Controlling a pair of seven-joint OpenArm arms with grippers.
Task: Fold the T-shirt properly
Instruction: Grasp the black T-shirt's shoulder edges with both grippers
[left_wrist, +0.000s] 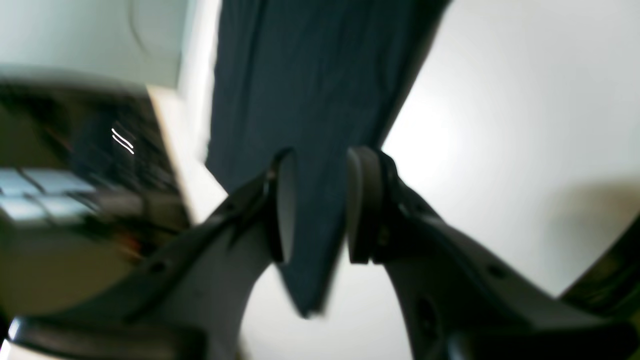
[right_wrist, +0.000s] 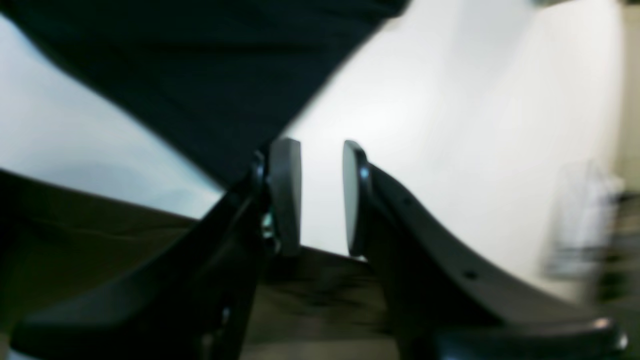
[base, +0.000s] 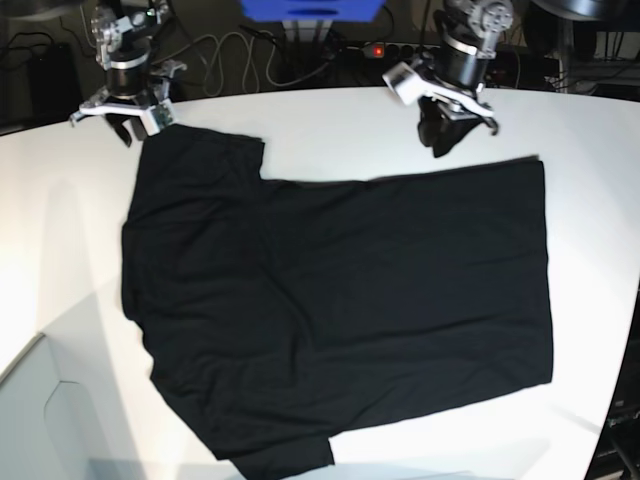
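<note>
Black, soft fabric of the T-shirt (base: 330, 300) is spread flat and plain side up across the white table (base: 60, 220), one sleeve reaching the near table edge. Bare table is left at both sides and along the far edge. No print is shown. Both wrist views are blurred. The left claw (base: 447, 140) and right claw (base: 128, 128) are held above the far edge, each with pads parted and nothing gripped between them.

A black T-shirt (base: 340, 300) lies flat on the white table (base: 60, 230).
</note>
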